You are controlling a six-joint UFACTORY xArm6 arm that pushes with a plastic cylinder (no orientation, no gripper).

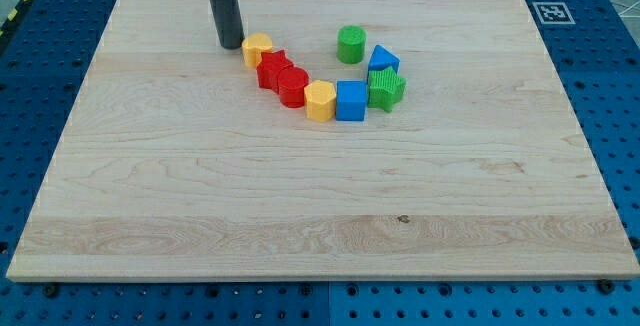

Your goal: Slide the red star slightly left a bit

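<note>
My tip (230,45) is resting on the wooden board (150,196), grasping nothing (it is only a bare rod), just left of the yellow block (257,49) at the far end of a curved row. The red star (272,69) is sitting right in front of that yellow block, touching the red cylinder (292,88). The row is continuing rightward: a second yellow block (319,100), blue cube (351,100), green star (386,88), blue triangle (382,61). A green cylinder (351,44) is standing apart, farther back.

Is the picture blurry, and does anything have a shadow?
Camera view: sharp all over, evenly lit, no glare on the pale wooden board. Only faint, soft shadows sit under the blocks, like the red star block. My tip stands just left of the yellow block.
</note>
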